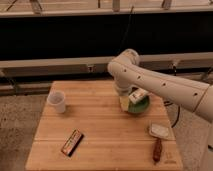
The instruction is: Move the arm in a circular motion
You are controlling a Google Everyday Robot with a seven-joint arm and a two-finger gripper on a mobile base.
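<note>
In the 1 camera view, we see a large glossy white arm [160, 85] reaching in from the right over a wooden table [100, 150]. Its gripper [125, 99] hangs at the left rim of a green bowl [142, 107] on the right of the table. We cannot tell if the gripper is wide or narrow. 1 white cup [56, 101] stands at the left. 1 dark bar [72, 142] lies near the front. 1 pale packet [160, 131] and 1 brown tool [157, 149] lie front right.

One table [105, 127], one cup [56, 101], one bowl [144, 107], one bar [72, 142], one packet [159, 131], one stick [157, 150], one arm [160, 85], its one gripper [130, 99] over the bowl, right of centre.
</note>
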